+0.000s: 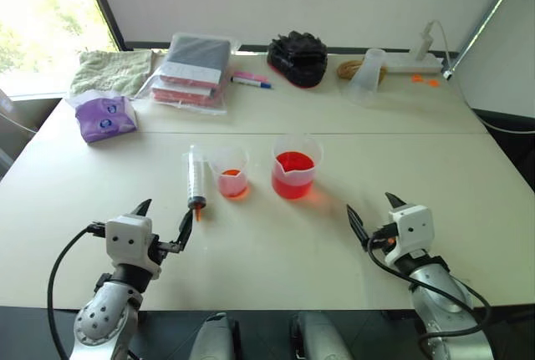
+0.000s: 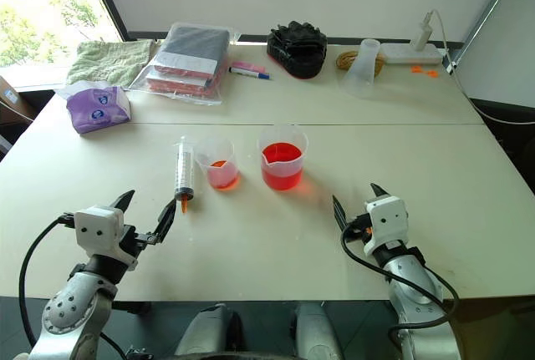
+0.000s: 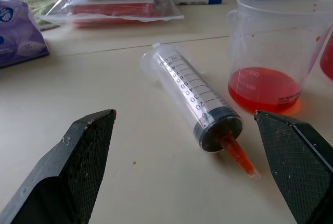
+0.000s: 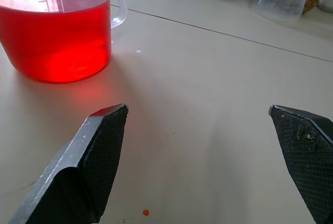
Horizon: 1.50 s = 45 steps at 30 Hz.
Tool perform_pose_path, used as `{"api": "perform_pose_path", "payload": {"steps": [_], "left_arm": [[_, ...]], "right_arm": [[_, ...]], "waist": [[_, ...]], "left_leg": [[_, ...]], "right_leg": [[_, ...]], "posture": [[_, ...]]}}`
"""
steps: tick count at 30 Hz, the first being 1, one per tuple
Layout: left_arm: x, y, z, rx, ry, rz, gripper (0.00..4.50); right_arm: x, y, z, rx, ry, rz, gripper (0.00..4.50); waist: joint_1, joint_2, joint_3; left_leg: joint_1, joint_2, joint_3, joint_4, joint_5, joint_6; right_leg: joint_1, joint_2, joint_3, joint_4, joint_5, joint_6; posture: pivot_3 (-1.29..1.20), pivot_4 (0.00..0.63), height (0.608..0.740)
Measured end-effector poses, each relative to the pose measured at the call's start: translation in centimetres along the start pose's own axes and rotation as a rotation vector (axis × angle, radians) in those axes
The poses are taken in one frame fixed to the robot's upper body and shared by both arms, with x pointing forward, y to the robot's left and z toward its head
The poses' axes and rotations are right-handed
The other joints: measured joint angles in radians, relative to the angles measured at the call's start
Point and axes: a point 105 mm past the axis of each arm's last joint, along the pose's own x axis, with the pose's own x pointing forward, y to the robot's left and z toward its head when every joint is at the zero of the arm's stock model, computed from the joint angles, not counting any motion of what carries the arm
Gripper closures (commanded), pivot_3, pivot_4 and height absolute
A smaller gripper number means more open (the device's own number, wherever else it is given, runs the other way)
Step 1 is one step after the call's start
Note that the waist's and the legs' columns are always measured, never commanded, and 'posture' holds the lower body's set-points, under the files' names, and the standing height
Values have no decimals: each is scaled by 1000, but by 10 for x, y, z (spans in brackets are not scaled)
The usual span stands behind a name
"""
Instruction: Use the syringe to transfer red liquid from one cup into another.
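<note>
Across the pale counter (image 1: 351, 235) the things lie in two bands, a back row of clutter and the task items nearer the middle. At the back sit a green towel (image 1: 111, 69), a bagged stack of flat packs (image 1: 191, 72), a black bundle (image 1: 298, 59) and a tall cloudy tapered cup (image 1: 369, 76) standing upside down, with a purple packet (image 1: 105, 118) off to the left. Nearer, the left gripper (image 1: 163, 225) and the right gripper (image 1: 374, 215) hover above the front edge, each with its fingers spread wide and holding nothing. The wider beaker (image 1: 294, 168) stands upright near the centre, about half full of red liquid (image 1: 292, 178). Just to its left, apart from it, the narrower cup (image 1: 230, 170) stands with a shallow red layer at its bottom. The syringe (image 1: 196, 178) lies flat beside that cup, its orange tip toward the left gripper, and looks empty. A pink pen (image 1: 251, 80) and a white pen with a blue cap lie in the back row.
</note>
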Motion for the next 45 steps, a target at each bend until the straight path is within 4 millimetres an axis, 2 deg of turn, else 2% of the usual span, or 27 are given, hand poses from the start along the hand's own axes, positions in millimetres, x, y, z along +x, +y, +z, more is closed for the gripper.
{"api": "perform_pose_path", "payload": {"steps": [8, 19, 24, 29, 32, 35, 40, 42, 45], "left_arm": [[3, -5, 1, -9, 4, -8, 10], [16, -8, 19, 0, -17, -17, 10], [28, -7, 27, -32, -1, -135, 10], [19, -15, 18, -95, 140, -388, 10], [12, 3, 10, -149, 315, -521, 10], [9, 17, 14, -212, 400, -595, 10], [25, 59, 47, -261, 472, -594, 10], [32, 77, 63, -285, 485, -565, 10], [41, 87, 77, -285, 514, -539, 10]], "right_arm": [[1, 0, 0, 0, 2, 3, 0], [10, -8, 12, -23, -25, -6, 0], [14, -7, 8, 11, 1, 41, 0], [19, -7, 10, 48, 36, 153, 0], [22, -8, 16, 51, 55, 243, 0], [27, -9, 19, 77, 67, 284, 0], [45, -23, 35, 63, 37, 292, 0], [49, -26, 35, 67, 40, 291, 0], [51, -28, 30, 76, 56, 287, 0]], "waist": [[0, 0, 0], [0, 0, 0], [0, 0, 0], [-2, 1, 0], [-1, 2, 1], [-1, 1, 2], [2, 1, 3], [0, 0, 4], [-1, 1, 4]], "left_leg": [[0, 0, 0, 0, 0, 0], [0, 0, 0, 0, 0, 0], [0, 0, 0, 0, 0, 0], [0, 0, 0, 0, 0, 0], [1, 0, 0, 0, 0, 1], [0, 0, 0, 0, 0, 1], [0, -1, 0, 0, 0, 1], [-1, -1, 0, -1, 0, 1], [-2, -1, 1, -1, -1, 2]], "right_leg": [[0, 0, 0, 0, 0, 0], [0, 0, 0, 0, 1, 1], [0, 0, 0, 0, 1, 2], [0, 1, 0, 0, 1, 3], [0, 1, -1, 1, 0, 0], [-1, 1, -1, 1, 0, 0], [-1, 1, -2, 0, 1, 2], [-2, 1, -2, 0, 2, 4], [-3, 1, -2, -1, 2, 4]], "posture": [[0, 150, 740], [0, 150, 740], [0, 150, 740], [0, 150, 740], [0, 150, 740], [0, 150, 740], [0, 150, 740], [0, 150, 740], [0, 150, 740]]}}
